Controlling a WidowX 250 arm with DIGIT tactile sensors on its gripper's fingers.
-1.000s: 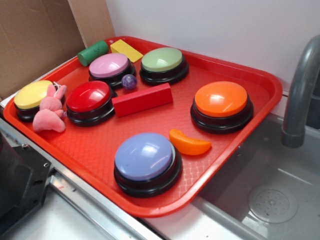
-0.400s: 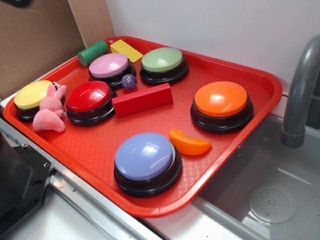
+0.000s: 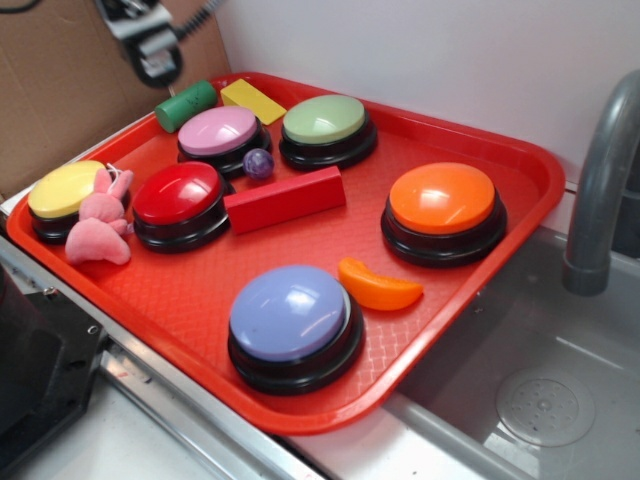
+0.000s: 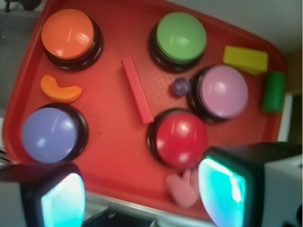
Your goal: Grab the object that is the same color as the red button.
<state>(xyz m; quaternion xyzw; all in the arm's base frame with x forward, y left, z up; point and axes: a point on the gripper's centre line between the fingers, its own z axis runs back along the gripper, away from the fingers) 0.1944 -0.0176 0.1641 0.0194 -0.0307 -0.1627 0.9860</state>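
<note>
Cardboard (image 3: pixel 60 90) and a white wall back the scene, with a metal sink (image 3: pixel 540 400) and grey faucet (image 3: pixel 600 180) off to the right. From my remote seat I see one red tray (image 3: pixel 480 270) holding everything. Going left to right in the exterior view: a yellow button (image 3: pixel 66 190) with a pink plush toy (image 3: pixel 100 230) against it, the red button (image 3: pixel 178 195), a green cylinder (image 3: pixel 186 105), a pink button (image 3: pixel 217 132), a yellow block (image 3: pixel 253 100), a small purple ball (image 3: pixel 259 163), the red block (image 3: pixel 285 199) lying flat just beside the red button, a blue button (image 3: pixel 290 315), a green button (image 3: pixel 325 120), an orange crescent (image 3: pixel 378 286) and an orange button (image 3: pixel 443 200). That makes six buttons and two blocks. My tool (image 3: pixel 152 50) hangs above the tray's far left corner, touching nothing; in the wrist view its fingers (image 4: pixel 222 191) stand wide apart.
</note>
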